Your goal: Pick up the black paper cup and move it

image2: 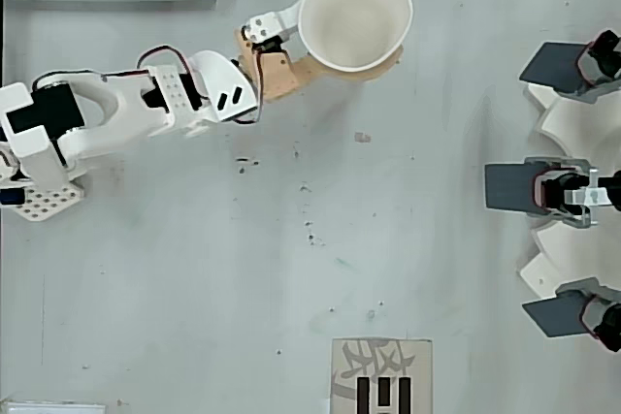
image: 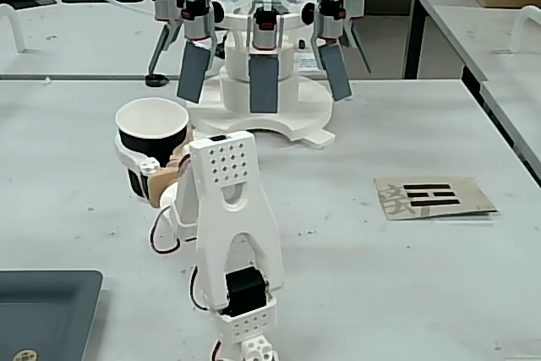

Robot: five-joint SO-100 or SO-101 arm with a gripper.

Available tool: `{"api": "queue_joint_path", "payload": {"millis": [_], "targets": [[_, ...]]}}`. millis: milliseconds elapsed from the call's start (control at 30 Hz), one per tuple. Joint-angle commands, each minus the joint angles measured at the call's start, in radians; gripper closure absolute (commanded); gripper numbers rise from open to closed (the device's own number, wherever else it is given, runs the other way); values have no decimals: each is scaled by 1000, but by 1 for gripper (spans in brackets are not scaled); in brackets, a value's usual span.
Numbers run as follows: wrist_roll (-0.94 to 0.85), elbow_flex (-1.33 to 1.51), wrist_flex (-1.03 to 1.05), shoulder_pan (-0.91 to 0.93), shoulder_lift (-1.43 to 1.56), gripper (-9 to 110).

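**Cup held in the claw at the upper centre of the overhead frame**

Across both views stretches the pale grey table, speckled with small dark marks in the overhead view. At the top centre of the fixed view stands a large white round machine with several hanging grey paddles and clear tubes looping above it; in the overhead view it sits at the right edge, three of its grey paddles showing.

Next in size is the white arm, which runs from its base at the left edge of the overhead frame toward the upper centre. In the fixed view it fills the lower centre, its perforated white housing facing the camera.

A dark grey tray lies in the lower left corner of the fixed view, and at the top left of the overhead view.

The black paper cup sits upright left of centre in the fixed view, its white inside facing up, raised off the table. The gripper is clamped around its wall, one white finger and one tan finger on opposite sides.

A tan card with black printed bars lies flat at the right of the fixed view, well apart from the cup.
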Motion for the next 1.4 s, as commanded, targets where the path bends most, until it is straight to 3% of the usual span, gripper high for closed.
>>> {"api": "queue_joint_path", "payload": {"millis": [0,1367], "targets": [[-6,20,-34,20,109,95],[-54,611,-31,295,670,93]]}}
